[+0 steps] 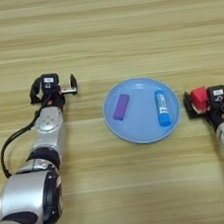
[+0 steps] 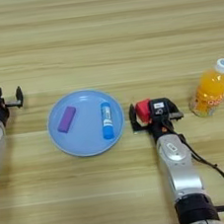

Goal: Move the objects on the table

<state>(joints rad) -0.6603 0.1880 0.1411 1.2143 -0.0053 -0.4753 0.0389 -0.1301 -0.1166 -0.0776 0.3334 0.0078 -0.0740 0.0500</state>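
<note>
In the lower right, the open right gripper point(image 2: 145, 115) has the small red cube point(image 2: 143, 110) between its fingers. On the round blue plate point(image 1: 141, 130) at centre lie the flat purple rectangular block point(image 1: 121, 107) and the blue glue-stick tube point(image 1: 162, 108). At the left, the left gripper point(image 1: 52, 88) is spread, holding nothing. The small orange-drink bottle with white cap point(image 2: 211, 89) stands upright at the right edge.

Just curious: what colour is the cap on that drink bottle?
White, on the bottle of orange drink; only the right eye view shows it.

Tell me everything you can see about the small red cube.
The small red cube is plain, smooth and matte-looking, with no marks that show. It sits just right of the round blue plate, apart from its rim, between the two black fingers of the right hand, which are open around it. Whether it touches the wooden table cannot be told.
</note>
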